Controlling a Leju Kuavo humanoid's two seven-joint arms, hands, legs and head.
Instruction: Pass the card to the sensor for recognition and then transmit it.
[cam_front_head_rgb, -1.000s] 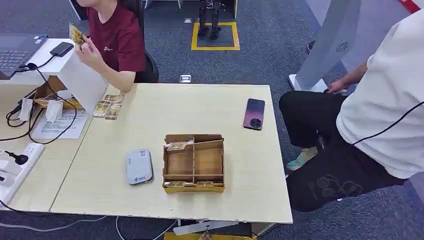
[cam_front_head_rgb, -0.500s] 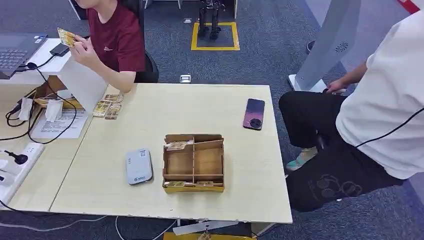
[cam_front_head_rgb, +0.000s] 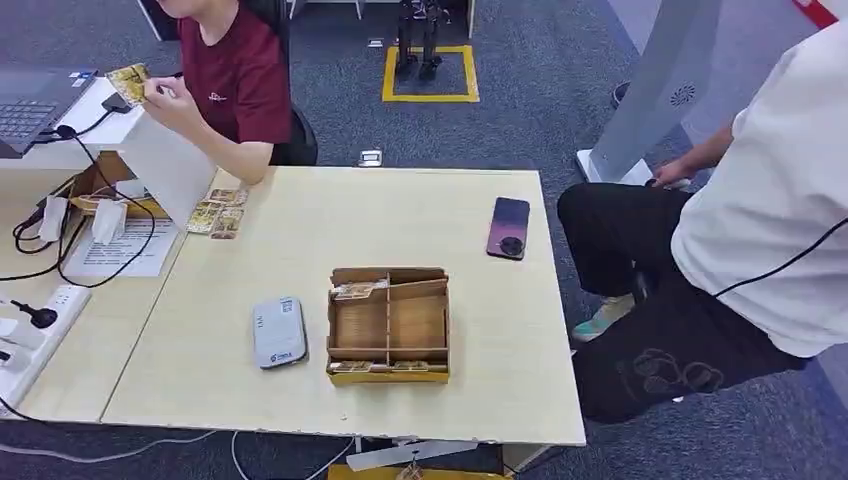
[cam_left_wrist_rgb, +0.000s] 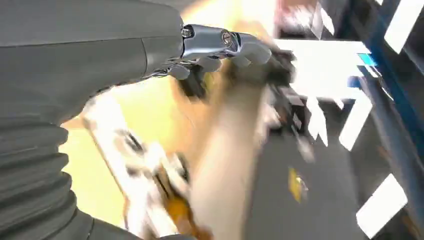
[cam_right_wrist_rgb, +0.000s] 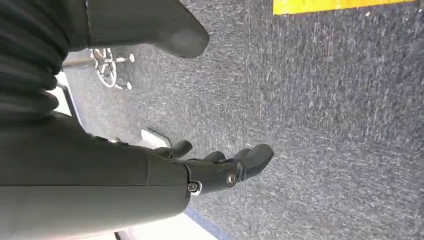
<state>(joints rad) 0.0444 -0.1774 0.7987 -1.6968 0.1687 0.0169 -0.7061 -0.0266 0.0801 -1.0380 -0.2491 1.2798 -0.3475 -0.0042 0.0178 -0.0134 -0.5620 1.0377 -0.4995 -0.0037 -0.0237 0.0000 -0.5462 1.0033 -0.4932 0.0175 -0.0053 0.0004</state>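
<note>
Hanging empty over carpet, right hand (cam_right_wrist_rgb: 220, 165) lies released; blurred left hand (cam_left_wrist_rgb: 220, 47) seems unclenched, one sensor (cam_front_head_rgb: 278, 333).

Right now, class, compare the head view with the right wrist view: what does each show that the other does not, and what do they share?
Head view alone: the table, the wooden box with cards in it, the grey sensor, a phone, and a person holding a card.

Right wrist view alone: the right hand, empty, fingers apart, hanging over the floor.

Both: dark grey carpet with yellow floor marking.
</note>
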